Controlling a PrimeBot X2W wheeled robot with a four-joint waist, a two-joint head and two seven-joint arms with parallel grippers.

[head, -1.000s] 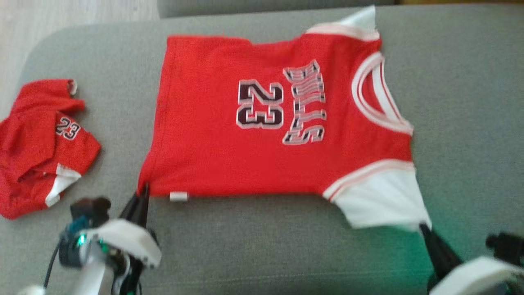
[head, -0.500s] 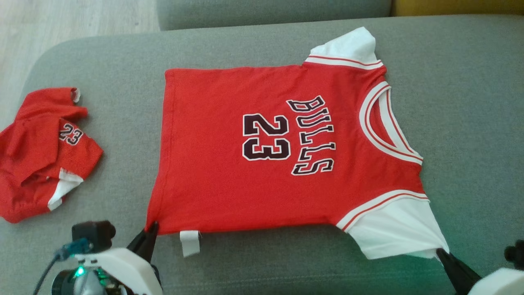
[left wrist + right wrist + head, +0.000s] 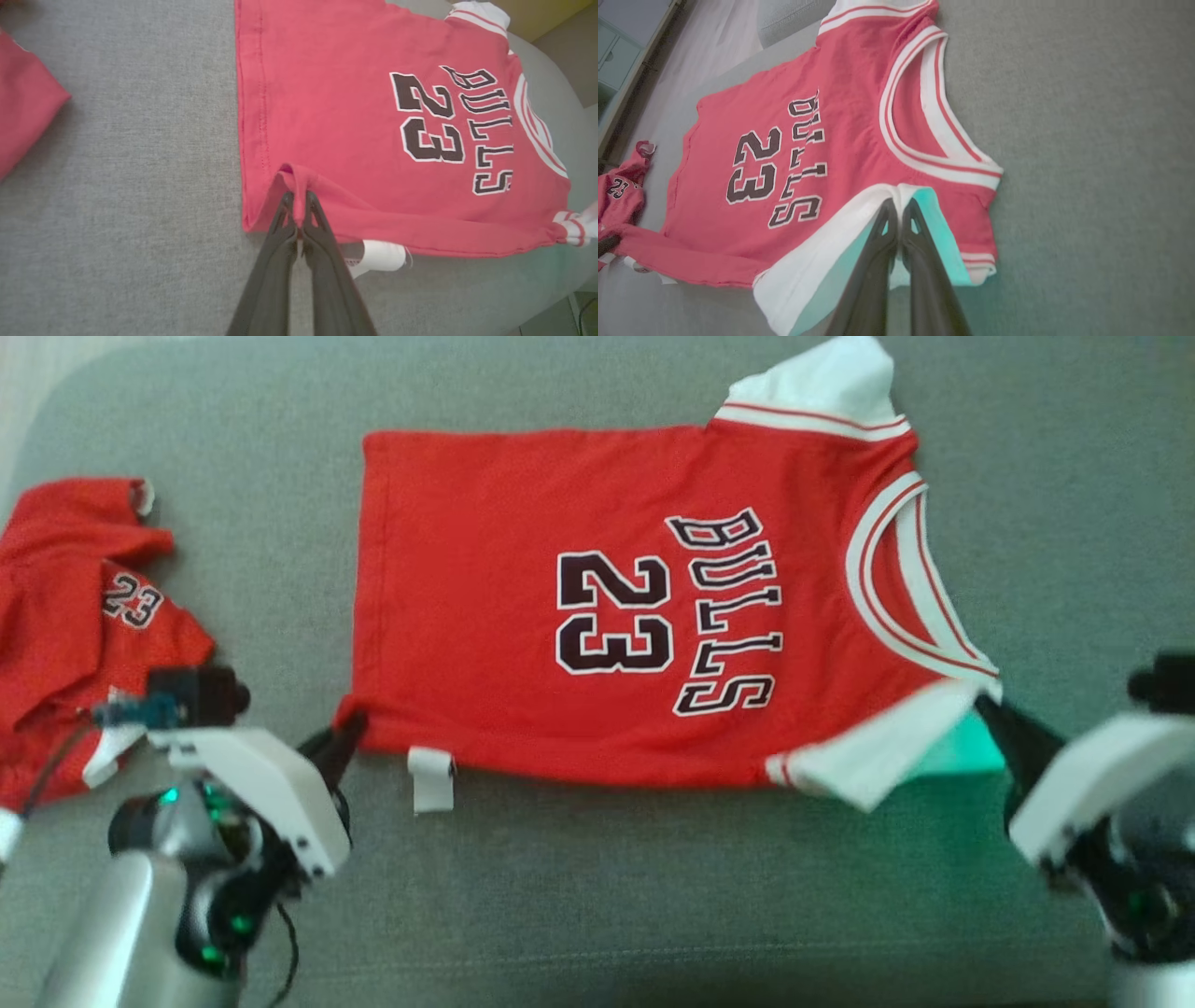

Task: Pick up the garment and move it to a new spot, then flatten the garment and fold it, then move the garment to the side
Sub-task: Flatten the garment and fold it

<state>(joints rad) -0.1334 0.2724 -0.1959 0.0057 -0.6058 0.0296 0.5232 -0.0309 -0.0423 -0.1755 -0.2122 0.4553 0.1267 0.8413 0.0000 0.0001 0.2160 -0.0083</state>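
The garment (image 3: 597,607) is a red "BULLS 23" jersey with white sleeves, spread face up on the grey cushion (image 3: 597,887), neck toward the right. My left gripper (image 3: 353,721) is shut on the jersey's near hem corner, pinching a raised fold of red cloth (image 3: 297,179). My right gripper (image 3: 982,702) is shut on the near white sleeve (image 3: 859,219), which is lifted and folded over toward the neck. The near edge of the garment (image 3: 373,154) is raised between both grips. A white label (image 3: 431,778) hangs from the near hem.
A second red garment (image 3: 75,616), crumpled shorts with a "23", lies at the left edge of the cushion, close to my left arm. Bare grey cushion lies near me and to the right of the jersey.
The camera has shifted. Both grippers have lifted and carried the jersey's near edge away from me, and the near white sleeve now folds up toward the neck instead of lying flat.
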